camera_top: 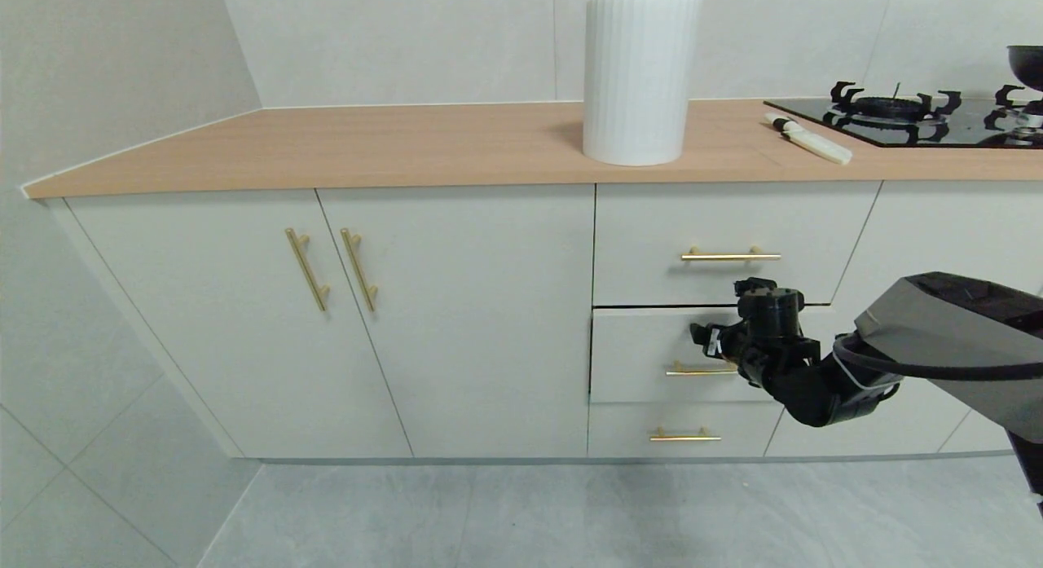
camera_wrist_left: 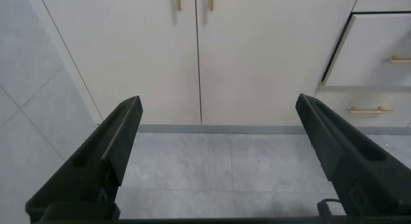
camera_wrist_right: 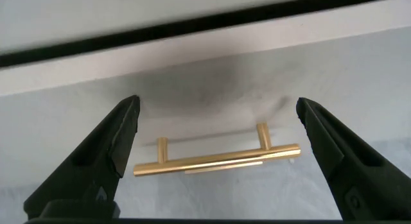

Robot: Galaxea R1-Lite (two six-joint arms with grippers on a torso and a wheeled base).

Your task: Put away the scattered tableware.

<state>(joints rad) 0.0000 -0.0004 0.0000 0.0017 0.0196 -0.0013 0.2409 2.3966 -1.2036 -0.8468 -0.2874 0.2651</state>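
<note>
The middle drawer (camera_top: 640, 352) stands slightly out from the cabinet front. The right gripper (camera_wrist_right: 217, 112) is at its brass handle (camera_wrist_right: 215, 161), jaws wide apart on either side, gripping nothing. The left gripper (camera_wrist_left: 218, 102), equally spread and empty, faces the cabinet doors (camera_wrist_left: 192, 51) left of the drawer. A pale knife (camera_top: 807, 138) lies on the counter (camera_top: 367, 144) above and right of the drawer
</note>
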